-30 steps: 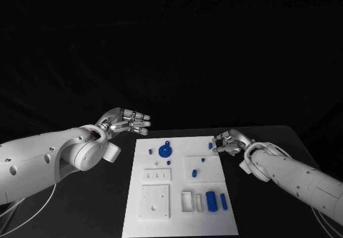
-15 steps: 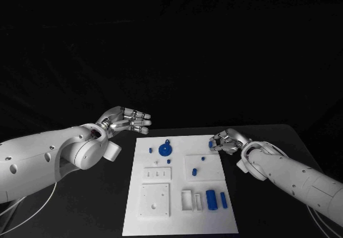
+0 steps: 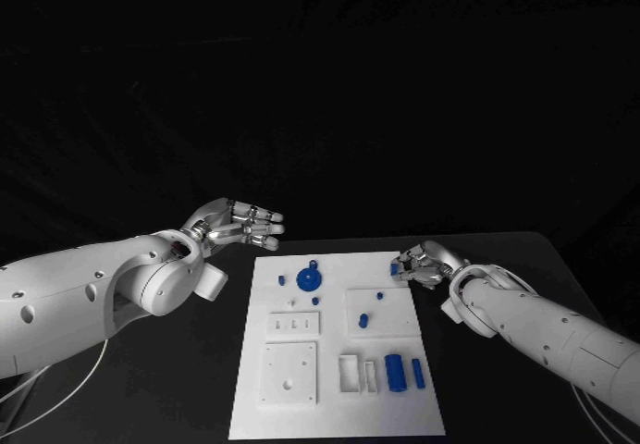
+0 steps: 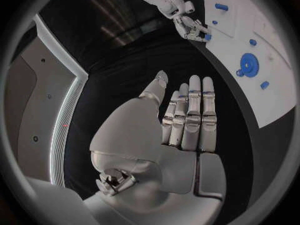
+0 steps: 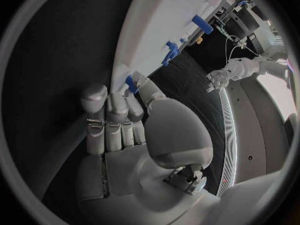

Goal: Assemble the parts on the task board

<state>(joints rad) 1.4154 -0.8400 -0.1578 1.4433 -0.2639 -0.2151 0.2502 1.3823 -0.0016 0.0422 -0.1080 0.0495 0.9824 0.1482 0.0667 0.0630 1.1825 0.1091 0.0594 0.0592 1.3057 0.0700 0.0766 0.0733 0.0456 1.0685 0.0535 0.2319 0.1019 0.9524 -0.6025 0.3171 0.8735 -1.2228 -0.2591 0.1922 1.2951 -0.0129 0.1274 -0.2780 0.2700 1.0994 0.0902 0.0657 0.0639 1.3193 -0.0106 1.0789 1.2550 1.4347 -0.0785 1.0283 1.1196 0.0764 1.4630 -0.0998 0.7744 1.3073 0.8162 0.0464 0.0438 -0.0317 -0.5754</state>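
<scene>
Right hand on a small part at the board's far right edge; left hand idle.

Task board (image 3: 334,412) lies mid-table. Left hand (image 3: 238,226) hovers off the board's far left corner, fingers straight and spread, holding nothing. Right hand (image 3: 424,265) sits at the far right edge, fingers curled round a small blue part (image 3: 395,270); whether it is actually pinched, I cannot tell. Blue disc (image 3: 310,277) and pegs (image 3: 395,372) lie on the board. Judgement: seat the grip squarely before lifting, keep the part upright, and lift straight off the edge.
</scene>
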